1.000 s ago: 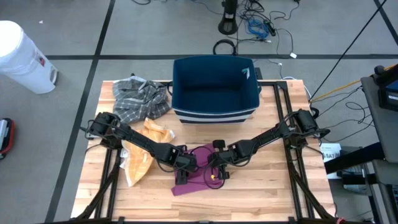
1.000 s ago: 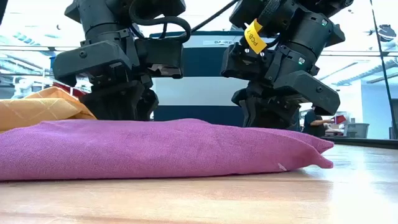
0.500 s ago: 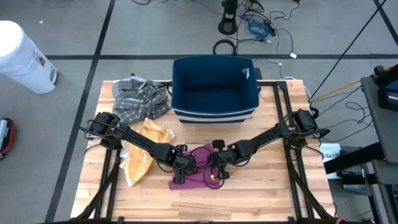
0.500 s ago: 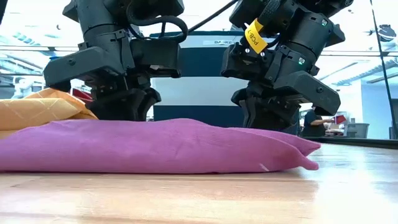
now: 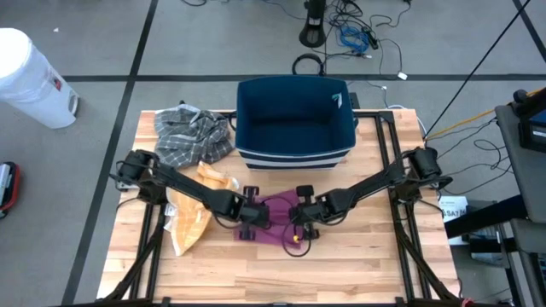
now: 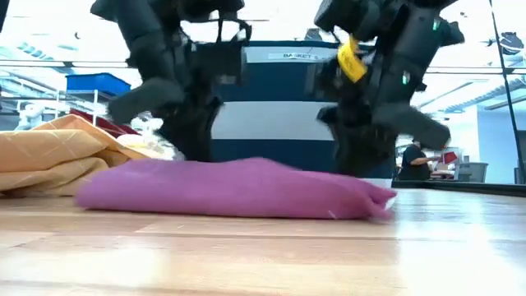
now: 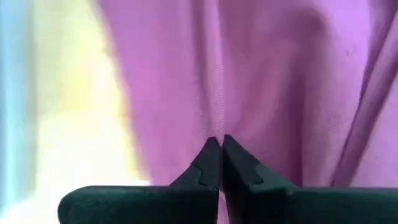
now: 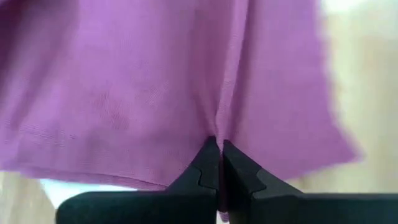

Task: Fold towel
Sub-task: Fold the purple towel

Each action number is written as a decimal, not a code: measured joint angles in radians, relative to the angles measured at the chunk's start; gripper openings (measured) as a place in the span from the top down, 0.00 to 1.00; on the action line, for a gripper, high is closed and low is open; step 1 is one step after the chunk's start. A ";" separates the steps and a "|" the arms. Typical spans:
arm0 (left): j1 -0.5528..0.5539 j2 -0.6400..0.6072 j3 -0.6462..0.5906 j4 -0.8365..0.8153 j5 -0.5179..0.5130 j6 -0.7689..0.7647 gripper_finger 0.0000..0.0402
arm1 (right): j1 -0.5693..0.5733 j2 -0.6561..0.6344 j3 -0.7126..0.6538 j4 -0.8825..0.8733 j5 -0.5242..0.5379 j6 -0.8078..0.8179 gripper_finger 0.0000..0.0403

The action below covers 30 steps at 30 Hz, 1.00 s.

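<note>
A purple towel point(image 5: 275, 213) lies bunched at the middle of the wooden table point(image 5: 358, 264), its underside on the wood in the low view point(image 6: 238, 191). My left gripper point(image 5: 252, 227) is shut on the towel's left side. My right gripper point(image 5: 299, 230) is shut on its right side. In the low view both grippers stand behind the towel, which hides their fingertips. My left gripper pinches a raised fold of the towel point(image 7: 214, 124) between its two fingertips on the towel's left side. It comes slanting down from above and from the left. The cloth runs in creases from the pinch, and most of the towel lies on the table. My right gripper pinches a raised fold of the towel point(image 8: 219, 124) between its fingertips on the right side, not far from an edge of the cloth point(image 8: 329, 124). It comes slanting down from above and from the right. The cloth gathers into creases at the pinch.
A dark blue basket point(image 5: 294, 124) stands behind the towel at the far edge. A grey plaid cloth point(image 5: 192, 132) lies at the far left, and a yellow-orange cloth point(image 5: 192, 213) at the left beside the towel. A white bin point(image 5: 30, 77) stands on the floor.
Both grippers have risen a little and drawn toward the far edge. The towel has come with them: its near part has slid away from the near edge and the cloth has bunched shorter.
</note>
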<state>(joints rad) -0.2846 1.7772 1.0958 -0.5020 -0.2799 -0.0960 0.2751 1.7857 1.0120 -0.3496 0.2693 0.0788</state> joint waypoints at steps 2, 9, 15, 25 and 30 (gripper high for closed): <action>0.002 -0.040 0.000 -0.004 -0.041 0.021 0.99 | 0.000 -0.054 0.001 -0.039 0.043 0.003 1.00; 0.001 -0.181 0.001 0.007 -0.140 0.080 1.00 | 0.012 -0.244 0.002 -0.118 0.203 -0.004 1.00; 0.001 -0.281 0.002 0.032 -0.208 0.155 1.00 | 0.017 -0.398 0.004 -0.118 0.237 -0.047 1.00; -0.010 -0.391 0.004 0.071 -0.080 0.368 1.00 | 0.025 -0.541 0.006 -0.118 -0.003 -0.054 1.00; -0.011 -0.409 0.003 0.121 0.045 0.449 1.00 | 0.042 -0.560 0.006 -0.090 -0.090 -0.080 1.00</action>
<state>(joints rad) -0.2954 1.3679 1.0988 -0.3811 -0.2344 0.3533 0.3173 1.2258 1.0180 -0.4392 0.1795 -0.0008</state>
